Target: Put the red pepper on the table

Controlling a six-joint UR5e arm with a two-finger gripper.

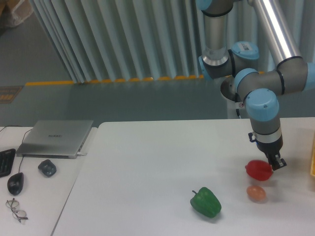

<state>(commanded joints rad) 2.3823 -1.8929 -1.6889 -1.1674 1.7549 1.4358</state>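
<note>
Where the arm bends down over the matte white table (147,162), its pincer (273,164) is closed on the red pepper (259,170), a small, glossy, rounded thing that sits at the pincer's tip and juts out to its left as the camera sees it. The dark fingers are mostly lost against the pepper, so how wide they stand cannot be read beyond their pressing on its right flank. Whether the pepper's underside touches the tabletop or hangs just above it cannot be told. Directly below the pincer, very near the pepper, lies one smooth orange-brown egg-shaped thing (256,193). Farther to the lower left of the pincer lies one green bell pepper (206,202), lobed and shiny, with a short stem at its upper left. Far off to the pincer's left, on a separate narrower white desk (34,196), rest one closed grey laptop (55,137), two dark mice (47,168), a pair of thin wire spectacles (16,210) and the corner of a black keyboard (5,161).
</note>
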